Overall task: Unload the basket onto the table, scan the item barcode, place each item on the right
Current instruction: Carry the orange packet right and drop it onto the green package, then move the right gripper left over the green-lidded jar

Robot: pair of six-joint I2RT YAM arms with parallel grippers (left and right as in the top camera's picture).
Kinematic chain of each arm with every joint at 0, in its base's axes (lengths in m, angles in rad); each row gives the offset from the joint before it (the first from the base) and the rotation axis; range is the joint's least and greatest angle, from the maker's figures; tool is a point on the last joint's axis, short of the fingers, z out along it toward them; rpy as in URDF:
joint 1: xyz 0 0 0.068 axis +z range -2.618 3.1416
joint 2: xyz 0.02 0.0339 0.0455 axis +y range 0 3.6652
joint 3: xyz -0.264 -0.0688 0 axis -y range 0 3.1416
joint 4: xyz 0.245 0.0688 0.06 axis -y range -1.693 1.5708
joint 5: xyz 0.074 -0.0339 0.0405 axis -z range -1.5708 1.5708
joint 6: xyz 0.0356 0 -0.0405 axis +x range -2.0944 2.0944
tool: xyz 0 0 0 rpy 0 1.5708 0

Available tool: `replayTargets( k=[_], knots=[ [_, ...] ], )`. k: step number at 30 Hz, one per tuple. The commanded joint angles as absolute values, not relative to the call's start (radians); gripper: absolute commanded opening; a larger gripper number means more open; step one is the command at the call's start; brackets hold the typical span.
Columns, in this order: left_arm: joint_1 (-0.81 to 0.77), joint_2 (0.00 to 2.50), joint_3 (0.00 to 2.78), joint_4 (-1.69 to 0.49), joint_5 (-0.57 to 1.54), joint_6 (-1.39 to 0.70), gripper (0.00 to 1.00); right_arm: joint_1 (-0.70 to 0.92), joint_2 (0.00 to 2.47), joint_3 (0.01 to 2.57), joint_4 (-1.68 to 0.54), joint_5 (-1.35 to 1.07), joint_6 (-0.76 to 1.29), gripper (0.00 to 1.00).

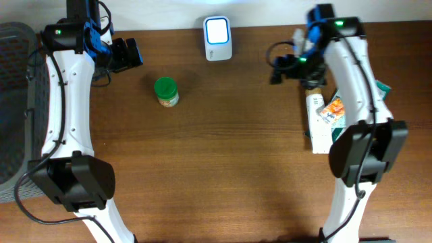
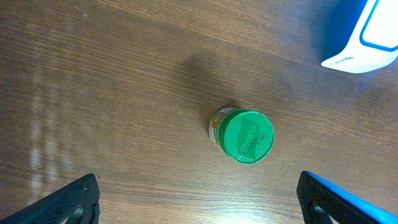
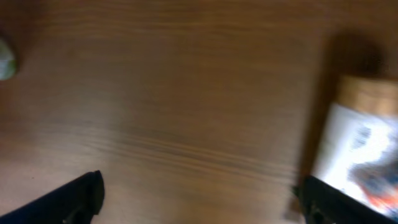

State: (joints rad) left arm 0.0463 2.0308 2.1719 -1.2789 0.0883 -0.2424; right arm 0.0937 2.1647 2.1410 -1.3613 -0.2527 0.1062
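Green-lidded small round jar (image 2: 244,135) upright, just ahead of wide-spread, empty left gripper (image 2: 205,200), well apart from right gripper (image 3: 199,198), likewise spread wide and empty.

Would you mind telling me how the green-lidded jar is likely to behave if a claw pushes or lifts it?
The green-lidded jar stands upright, so a low push would probably slide it on the smooth table; a high one might tip it, and its round body would likely roll. It looks rigid and small, probably light.
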Motion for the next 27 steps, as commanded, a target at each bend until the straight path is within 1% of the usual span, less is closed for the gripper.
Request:
replayTargets(
  k=[1, 7, 11, 13, 15, 19, 20, 22, 27],
  knots=[
    [0.049, 2.021, 2.181, -1.28, 0.081, -0.237, 0.99, 0.213, 2.167, 2.156, -1.246, -0.26, 0.17, 0.98],
    [0.049, 2.021, 2.181, -1.28, 0.081, -0.237, 0.99, 0.427, 2.168, 2.152, -1.002, -0.247, 0.17, 0.98],
    [0.049, 2.021, 2.181, -1.259, 0.081, -0.237, 0.99, 0.517, 2.199, 2.152, -0.891, -0.197, 0.17, 0.98],
    [0.051, 2.017, 2.185, -1.243, 0.081, -0.232, 0.99, 0.545, 2.228, 2.152, -0.872, -0.197, 0.17, 0.99],
    [0.07, 2.004, 2.234, -1.245, 0.079, -0.17, 0.99, 0.563, 2.244, 2.152, -0.861, -0.197, 0.169, 0.99],
    [0.159, 1.971, 2.42, -1.289, 0.04, -0.163, 0.99, 0.621, 2.285, 2.152, -0.758, -0.155, 0.129, 0.99],
    [0.175, 1.968, 2.443, -1.298, 0.04, -0.167, 0.99, 0.643, 2.306, 2.152, -0.725, -0.107, 0.111, 0.98],
    [0.184, 1.967, 2.445, -1.318, 0.039, -0.167, 0.99, 0.672, 2.346, 2.152, -0.664, -0.058, 0.054, 0.98],
    [0.184, 1.969, 2.439, -1.333, 0.037, -0.167, 0.99, 0.688, 2.433, 2.152, -0.555, -0.018, 0.052, 0.98]
  ],
)
